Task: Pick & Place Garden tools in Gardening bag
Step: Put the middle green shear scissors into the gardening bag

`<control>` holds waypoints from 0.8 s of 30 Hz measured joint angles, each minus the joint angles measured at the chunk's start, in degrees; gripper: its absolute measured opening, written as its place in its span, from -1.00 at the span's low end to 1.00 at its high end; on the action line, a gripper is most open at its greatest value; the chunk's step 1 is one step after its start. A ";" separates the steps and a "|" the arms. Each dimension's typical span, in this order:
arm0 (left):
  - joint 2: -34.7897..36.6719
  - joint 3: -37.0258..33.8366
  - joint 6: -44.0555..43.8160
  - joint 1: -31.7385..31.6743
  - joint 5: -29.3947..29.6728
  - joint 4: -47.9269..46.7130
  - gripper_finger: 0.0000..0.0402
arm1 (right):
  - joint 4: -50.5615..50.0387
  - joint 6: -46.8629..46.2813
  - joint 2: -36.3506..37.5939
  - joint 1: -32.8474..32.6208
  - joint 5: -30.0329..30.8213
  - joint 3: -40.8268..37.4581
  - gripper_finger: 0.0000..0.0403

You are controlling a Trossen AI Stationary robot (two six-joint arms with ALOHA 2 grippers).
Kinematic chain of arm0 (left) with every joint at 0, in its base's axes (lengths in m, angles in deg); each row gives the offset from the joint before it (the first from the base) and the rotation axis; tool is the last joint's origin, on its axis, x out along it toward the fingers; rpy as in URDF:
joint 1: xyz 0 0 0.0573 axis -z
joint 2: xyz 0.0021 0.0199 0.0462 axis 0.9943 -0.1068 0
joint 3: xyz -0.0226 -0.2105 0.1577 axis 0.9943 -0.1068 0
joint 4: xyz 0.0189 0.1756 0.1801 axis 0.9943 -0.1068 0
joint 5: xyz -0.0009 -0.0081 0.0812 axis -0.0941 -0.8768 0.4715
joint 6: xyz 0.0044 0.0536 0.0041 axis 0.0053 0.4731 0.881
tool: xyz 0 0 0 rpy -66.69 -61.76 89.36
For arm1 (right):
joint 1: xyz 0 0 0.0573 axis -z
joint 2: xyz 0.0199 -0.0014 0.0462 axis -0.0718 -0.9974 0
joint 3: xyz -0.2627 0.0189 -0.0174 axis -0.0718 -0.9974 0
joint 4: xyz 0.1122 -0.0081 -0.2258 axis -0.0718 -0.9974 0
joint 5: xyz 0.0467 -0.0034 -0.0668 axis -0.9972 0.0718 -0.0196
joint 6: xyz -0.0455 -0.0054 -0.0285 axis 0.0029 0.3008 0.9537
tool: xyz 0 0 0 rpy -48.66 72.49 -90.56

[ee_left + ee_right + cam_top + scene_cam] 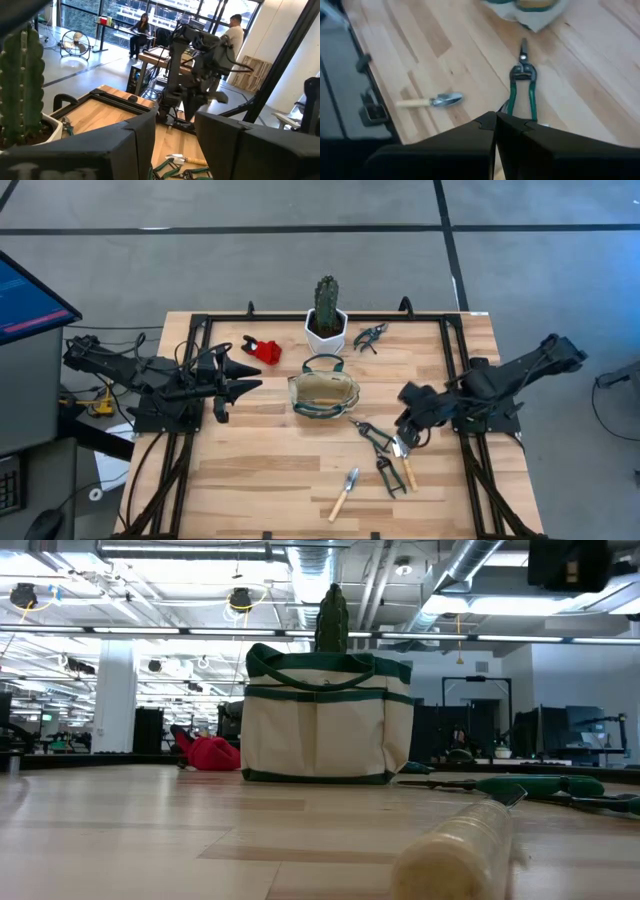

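Note:
The cream gardening bag (322,392) with green trim stands upright on its base mid-table; the low view shows it (325,715) too. Garden tools lie flat on the wood: a red piece (263,350), dark shears (371,335), green-handled shears (372,433) (522,85), a second green-handled pair (390,475), a wooden-handled trowel (345,492) (432,101). My right gripper (405,442) (496,119) hangs shut above the near-right tools, slanting down. My left gripper (250,377) (172,135) is held level left of the bag, open, nothing between its fingers.
A green cactus (326,302) in a white pot (326,332) stands just beyond the bag. A black frame (200,320) runs along the table's left, far and right sides. Bare wood lies near left (250,480). One person sits and another stands in the room beyond the table.

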 joint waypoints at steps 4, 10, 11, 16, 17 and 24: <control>0.00 0.00 0.00 0.01 0.00 -0.09 -0.37 | 1.38 4.48 -4.14 0.52 -1.02 0.00 -1.00; 0.02 0.00 0.00 0.00 -0.01 -0.11 -0.37 | 0.85 5.20 -7.76 0.63 -2.49 0.00 -1.00; 0.01 0.00 0.00 0.01 -0.01 -0.15 -0.37 | 0.78 5.24 -8.14 0.63 -2.59 0.00 -1.00; 0.02 0.00 0.00 0.00 0.00 -0.13 -0.37 | 1.62 7.02 -9.59 0.33 -2.62 0.00 -1.00; 0.02 0.00 0.00 0.01 0.00 -0.15 -0.37 | 2.26 8.14 -9.71 0.20 -2.59 0.00 -1.00; 0.02 0.00 0.00 0.02 0.00 -0.43 -0.37 | 4.51 11.29 -9.14 1.93 -4.04 -0.04 -1.00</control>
